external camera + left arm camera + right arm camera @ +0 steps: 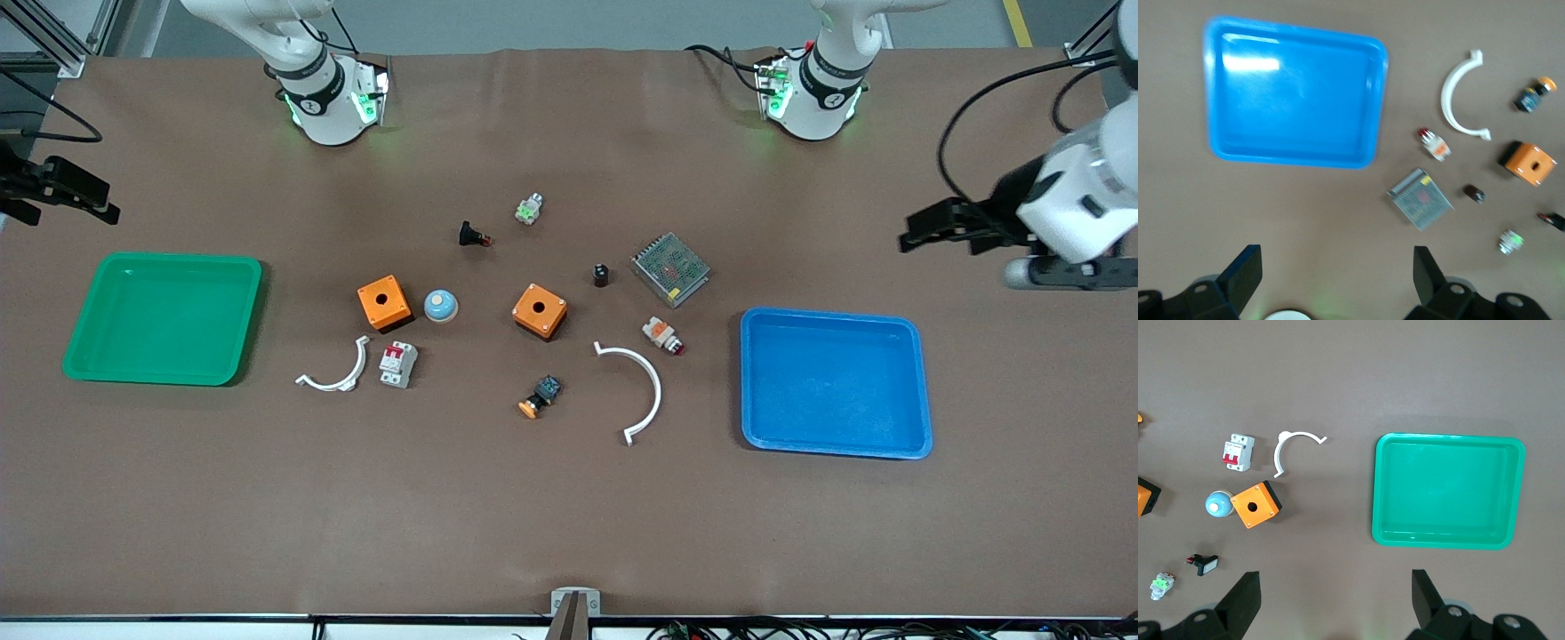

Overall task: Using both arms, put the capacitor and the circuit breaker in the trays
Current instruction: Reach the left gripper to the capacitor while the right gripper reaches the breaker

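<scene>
Front view, from high above a brown worktop [569, 516]: many small parts lie scattered between two trays. The capacitor [601, 275], a tiny black upright cylinder, stands near the middle, just beside a silver mesh-covered box [670, 268] and a little farther from the camera than an orange box [540, 311]. The circuit breaker [398, 364], a light-grey block with a red lever, lies nearer the camera than a second orange box [384, 302] and just beside a small white curved clip [336, 372]. A larger white curved clip [638, 391] lies nearer the camera than the capacitor. A green tray [162, 317] sits toward the right arm's end of the worktop and a blue tray [836, 382] toward the left arm's end; nothing lies in either.

The left gripper [925, 233] hangs in the air over bare worktop at the left arm's end, its fingers spread wide and holding nothing. The right gripper [62, 191] hangs over the worktop's edge at the right arm's end, also wide open with nothing in it. Neither touches any part.
</scene>
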You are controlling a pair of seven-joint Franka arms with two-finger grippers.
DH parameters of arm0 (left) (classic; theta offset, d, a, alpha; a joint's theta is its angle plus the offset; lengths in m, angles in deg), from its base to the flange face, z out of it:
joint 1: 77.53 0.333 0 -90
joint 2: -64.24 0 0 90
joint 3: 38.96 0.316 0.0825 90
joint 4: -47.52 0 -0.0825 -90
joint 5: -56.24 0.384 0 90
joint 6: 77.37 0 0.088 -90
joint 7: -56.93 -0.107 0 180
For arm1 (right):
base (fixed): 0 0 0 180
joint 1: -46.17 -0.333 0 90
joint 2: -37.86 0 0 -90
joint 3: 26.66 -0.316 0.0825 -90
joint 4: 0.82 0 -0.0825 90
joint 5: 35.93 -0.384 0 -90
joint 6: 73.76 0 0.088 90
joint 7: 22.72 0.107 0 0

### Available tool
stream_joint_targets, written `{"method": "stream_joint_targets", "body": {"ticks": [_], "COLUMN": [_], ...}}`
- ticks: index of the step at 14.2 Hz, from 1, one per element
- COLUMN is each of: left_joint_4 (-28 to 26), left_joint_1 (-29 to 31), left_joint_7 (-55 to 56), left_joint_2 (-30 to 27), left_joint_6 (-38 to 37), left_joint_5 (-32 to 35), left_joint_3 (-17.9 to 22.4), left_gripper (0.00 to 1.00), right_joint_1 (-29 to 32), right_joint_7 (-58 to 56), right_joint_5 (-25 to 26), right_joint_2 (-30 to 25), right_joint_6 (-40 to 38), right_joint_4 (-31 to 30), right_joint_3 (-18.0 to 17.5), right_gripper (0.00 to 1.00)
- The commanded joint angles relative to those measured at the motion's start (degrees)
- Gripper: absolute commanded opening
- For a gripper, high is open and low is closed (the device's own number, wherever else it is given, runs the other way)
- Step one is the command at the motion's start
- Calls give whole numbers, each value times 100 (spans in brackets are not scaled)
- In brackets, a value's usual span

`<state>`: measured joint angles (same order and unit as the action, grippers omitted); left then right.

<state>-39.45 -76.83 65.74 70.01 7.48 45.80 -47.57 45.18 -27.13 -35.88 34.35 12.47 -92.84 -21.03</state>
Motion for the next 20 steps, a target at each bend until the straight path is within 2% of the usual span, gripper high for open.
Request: {"method": "stream_joint_targets", "body": {"ticks": [1, 4, 8, 12, 14, 16, 20], "left_joint_4": [-363, -899, -1575, -1927, -2296, -2586, -2860], "left_joint_1": [-481, -1140, -2089, -2811, -3101, -3277, -3585], "left_joint_7": [811, 1884, 3071, 4047, 4548, 4813, 5051], "left_joint_2": [-33, -33, 151, 626, 670, 749, 1056], "left_joint_6": [92, 820, 2049, 2991, 3605, 4107, 4741], "left_joint_5": [-142, -80, -63, 420, 701, 755, 1176], "left_joint_3": [-184, -378, -404, -404, -413, -413, -413], "left_gripper": [100, 100, 100, 100, 100, 100, 100], "right_joint_1": [20, 28, -6, -50, -356, -515, -1007], "right_joint_7": [36, 19, -51, -51, 132, 859, 1625], "right_joint_5": [74, 83, 74, 285, 154, -231, -295], "right_joint_2": [-106, 7, 701, 1413, 1484, 1502, 1520], "right_joint_6": [-54, 24, 164, 569, 789, 1156, 2553], "right_joint_4": [-35, 71, 395, 405, 317, 2, -1113], "right_joint_3": [-19, -19, -19, -36, -45, -45, -45], "right_gripper": [100, 100, 100, 100, 100, 100, 100]}}
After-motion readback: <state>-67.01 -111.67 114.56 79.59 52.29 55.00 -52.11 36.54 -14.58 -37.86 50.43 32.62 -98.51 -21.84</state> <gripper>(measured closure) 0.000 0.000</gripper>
